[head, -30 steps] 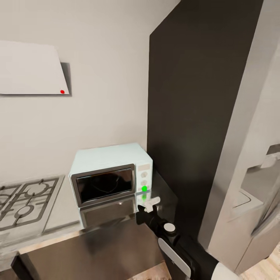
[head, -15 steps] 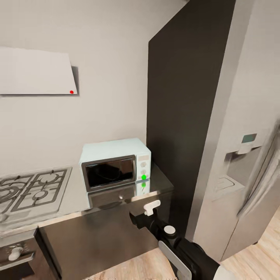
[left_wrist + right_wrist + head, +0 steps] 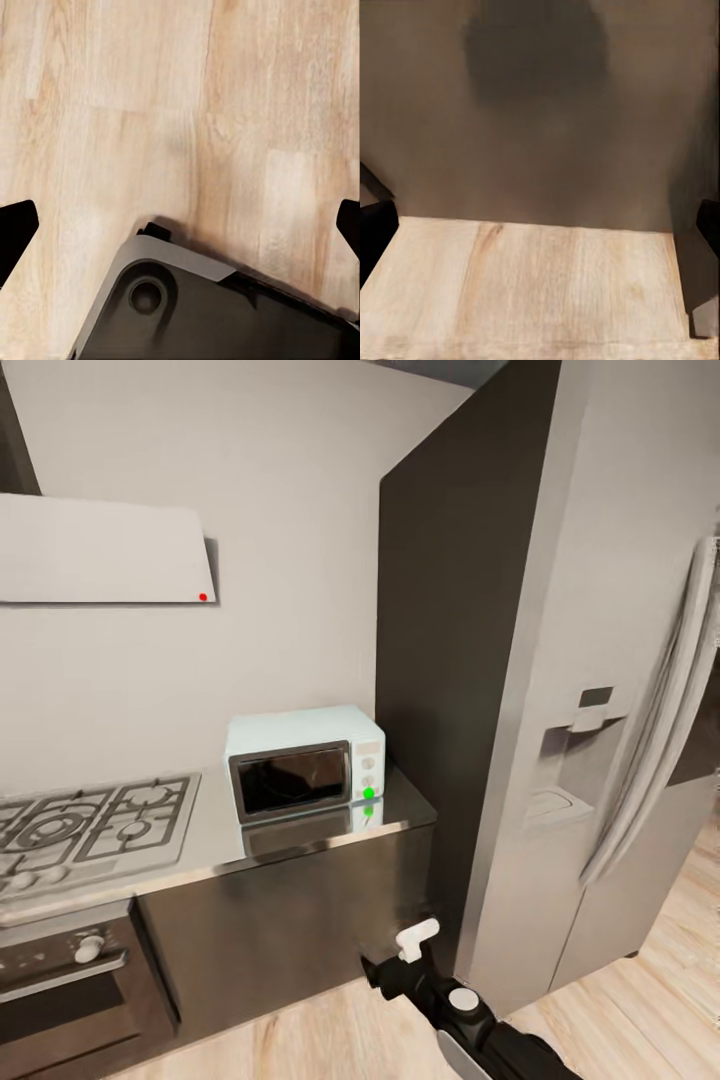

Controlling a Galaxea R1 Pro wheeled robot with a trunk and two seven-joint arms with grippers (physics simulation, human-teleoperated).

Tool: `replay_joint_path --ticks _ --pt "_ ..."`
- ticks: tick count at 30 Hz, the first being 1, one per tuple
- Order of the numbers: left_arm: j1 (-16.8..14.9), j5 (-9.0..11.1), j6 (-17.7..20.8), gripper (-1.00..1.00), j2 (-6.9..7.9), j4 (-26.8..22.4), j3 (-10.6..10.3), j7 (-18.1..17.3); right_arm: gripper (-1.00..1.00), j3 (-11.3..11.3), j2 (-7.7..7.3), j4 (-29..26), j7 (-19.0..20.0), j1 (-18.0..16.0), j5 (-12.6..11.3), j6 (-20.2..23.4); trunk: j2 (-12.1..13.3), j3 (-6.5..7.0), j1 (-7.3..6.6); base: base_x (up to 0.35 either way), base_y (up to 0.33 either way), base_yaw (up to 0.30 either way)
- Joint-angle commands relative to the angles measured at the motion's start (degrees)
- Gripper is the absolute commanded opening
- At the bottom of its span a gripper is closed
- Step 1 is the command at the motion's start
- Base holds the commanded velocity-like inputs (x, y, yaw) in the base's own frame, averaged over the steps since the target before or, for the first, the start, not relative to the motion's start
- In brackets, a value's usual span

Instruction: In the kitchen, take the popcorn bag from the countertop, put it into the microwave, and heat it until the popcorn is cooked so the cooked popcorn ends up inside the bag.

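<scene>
The pale mint-blue microwave (image 3: 300, 760) stands on the glossy grey countertop (image 3: 405, 812) with its dark glass door closed. A green dot (image 3: 369, 792) glows on its knob panel. The popcorn bag and the popcorn are out of view. My right arm (image 3: 440, 990) hangs low, in front of the dark cabinet below the counter. In the right wrist view my right gripper (image 3: 540, 232) is open, facing the cabinet front and the wood floor. In the left wrist view my left gripper (image 3: 180, 225) is open and empty above the floor and my own base (image 3: 210, 315).
A grey gas hob (image 3: 90, 825) lies left of the microwave, with a dark oven (image 3: 70, 980) below it. A tall grey fridge (image 3: 600, 710) with a dark side panel stands close on the right. A white hood (image 3: 100, 550) hangs on the wall. Wood floor (image 3: 320, 1030) runs along the cabinets.
The whole view has pulled back from the counter, so the microwave looks smaller and the floor shows. My right gripper, near the microwave's panel before, is now below the counter edge.
</scene>
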Motion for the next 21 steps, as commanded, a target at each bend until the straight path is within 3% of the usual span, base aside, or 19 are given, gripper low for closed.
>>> replay_joint_path --ticks 1,4,5,21 --pt "0.02 0.0 -0.05 1.0 0.11 0.19 0.23 -0.08 1.0 0.27 -0.5 1.44 -0.46 0.77 -0.44 -0.42 -0.11 -0.1 -0.01 -0.307 0.0 0.0" --pt "-0.03 -0.01 -0.05 1.0 1.44 2.29 0.19 -0.09 1.0 0.31 -1.54 10.03 -0.34 2.24 -0.41 -4.6 -0.11 -0.1 -0.01 -0.296 0.0 0.0" --pt "0.13 0.07 0.04 1.0 2.29 4.59 0.06 0.28 1.0 -0.17 2.01 49.11 -0.58 15.63 -0.81 -17.1 -0.11 -0.1 -0.01 0.0 0.0 0.0" --pt "0.13 0.07 0.04 1.0 2.28 4.59 0.05 0.26 1.0 -0.26 2.01 48.53 -0.49 15.05 -0.89 -17.19 -0.11 -0.1 -0.01 0.0 0.0 0.0"
